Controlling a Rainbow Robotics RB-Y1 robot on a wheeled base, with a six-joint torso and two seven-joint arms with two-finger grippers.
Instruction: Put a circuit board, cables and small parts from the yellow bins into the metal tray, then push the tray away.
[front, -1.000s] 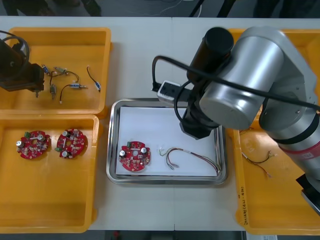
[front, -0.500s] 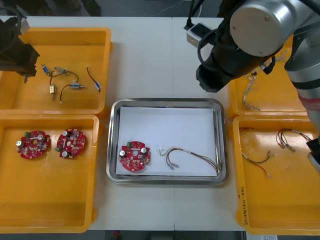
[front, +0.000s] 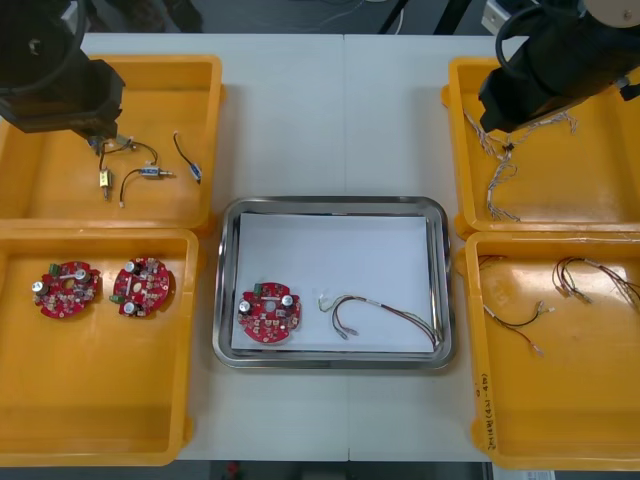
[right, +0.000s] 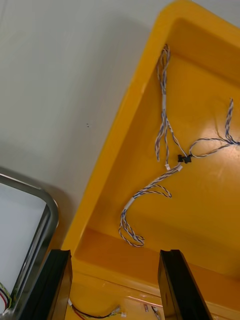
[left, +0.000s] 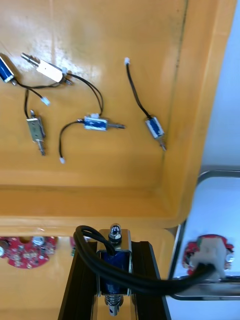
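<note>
Small metal part (left: 114, 264) is clamped in the left gripper (left: 114, 250), above the yellow bin (front: 150, 65) far-left of the metal tray (front: 332, 207). Its loose black lead (left: 150, 284) could be snagged on the bin wall and the part pulled askew. Right gripper (right: 115, 252) is held open, far-right of the tray.

Tray (front: 330, 205) mid-desk (front: 300, 110), btwn bins. In tray: circuit board (front: 268, 313) near-L, cable (front: 380, 312) just R of it. Far-L bin (front: 150, 100): small metal parts (front: 150, 172). Near-L bin (front: 100, 380): 2 boards (front: 66, 290). Far-R bin (front: 570, 190): twisted cable (front: 497, 185). Near-R bin (front: 560, 400): more cables (front: 515, 318). L end effector (left: 114, 247) over far-L bin, one small metal part (left: 114, 262) btwn its fingers.
</note>
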